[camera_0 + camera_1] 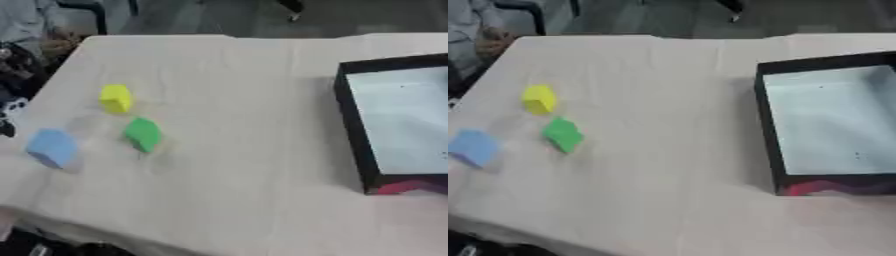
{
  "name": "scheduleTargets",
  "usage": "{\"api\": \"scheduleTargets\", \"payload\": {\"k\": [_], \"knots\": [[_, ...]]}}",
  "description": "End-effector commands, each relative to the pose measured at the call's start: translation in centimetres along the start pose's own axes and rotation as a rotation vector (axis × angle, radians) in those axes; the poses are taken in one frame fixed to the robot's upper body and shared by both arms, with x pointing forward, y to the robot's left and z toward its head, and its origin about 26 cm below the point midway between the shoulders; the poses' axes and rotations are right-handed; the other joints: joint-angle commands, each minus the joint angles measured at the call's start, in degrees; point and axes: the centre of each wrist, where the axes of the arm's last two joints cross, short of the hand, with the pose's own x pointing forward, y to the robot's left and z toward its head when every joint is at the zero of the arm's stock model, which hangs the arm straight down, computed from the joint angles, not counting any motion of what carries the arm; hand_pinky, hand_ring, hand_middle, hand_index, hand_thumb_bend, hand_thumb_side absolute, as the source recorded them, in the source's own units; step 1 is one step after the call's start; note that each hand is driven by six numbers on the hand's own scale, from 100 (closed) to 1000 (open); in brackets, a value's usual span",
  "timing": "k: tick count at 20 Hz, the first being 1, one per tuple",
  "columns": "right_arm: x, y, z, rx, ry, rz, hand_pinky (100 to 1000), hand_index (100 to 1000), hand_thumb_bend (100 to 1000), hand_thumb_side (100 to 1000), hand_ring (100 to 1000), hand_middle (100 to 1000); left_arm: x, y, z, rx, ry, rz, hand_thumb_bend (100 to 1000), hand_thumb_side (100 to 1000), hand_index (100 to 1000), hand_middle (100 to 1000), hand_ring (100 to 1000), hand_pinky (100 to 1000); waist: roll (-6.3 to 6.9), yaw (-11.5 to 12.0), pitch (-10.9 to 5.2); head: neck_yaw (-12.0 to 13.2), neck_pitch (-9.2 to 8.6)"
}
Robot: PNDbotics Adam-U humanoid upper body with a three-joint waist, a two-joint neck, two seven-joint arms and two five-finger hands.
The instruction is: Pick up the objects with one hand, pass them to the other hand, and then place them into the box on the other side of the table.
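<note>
On the table's left side: three small blocks sit loose on the pale table [227, 150], namely a yellow block [115, 98], a green block [143, 134] and a blue block [52, 147].
Spacing: yellow is farthest from the robot, green just nearer and a little to the right of it, blue nearest the left edge; none appears to touch another.
Box: a black-walled box [766, 125] with a pale floor stands at the right side, well apart from the blocks; a reddish patch shows along its near wall, and I cannot make out what that is.
Robot hands: the left hand just shows at the far left edge of the left view, the right hand is out of sight; whether the fingers are spread, pressed together or pinching anything cannot be told.
Step in hand: judging by the layout, nothing is picked yet; the first pick-up by the left hand is due.
Doing it well: take the green block first, since it lies closest to the middle and has free table around it; come down from above so the fingers do not nudge yellow.
Handover: meet the right hand over the bare middle of the table, well short of the box wall.
Risk: the blocks look light and may slide when touched.
</note>
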Motion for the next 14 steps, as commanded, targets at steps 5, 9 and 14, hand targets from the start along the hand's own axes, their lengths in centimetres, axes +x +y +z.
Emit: {"api": "scheduleTargets", "payload": {"k": [5, 9, 14], "knots": [[0.9, -0.6, -0.4, 0.023, -0.001, 0.041, 1000, 1000, 100, 424, 1000, 975, 0.3, 1.4, 0.6, -0.006, 0.022, -0.071, 775, 100, 803, 794, 866, 890, 0.43, -0.01, -3.63, 1.62, -1.30], [0.9, -0.5, -0.4, 0.026, -0.001, 0.042, 1000, 1000, 100, 426, 1000, 974, 0.5, 1.5, 0.0, -0.012, 0.016, -0.087, 779, 100, 812, 795, 865, 889, 0.34, -0.10, -3.49, 1.80, -1.35], [0.8, -0.5, -0.4, 0.031, -0.001, 0.045, 1000, 1000, 100, 428, 1000, 974, 0.6, 1.4, -0.5, -0.023, 0.012, -0.091, 782, 100, 812, 795, 866, 890, 0.28, -0.29, -3.34, 1.59, -1.22]]}}
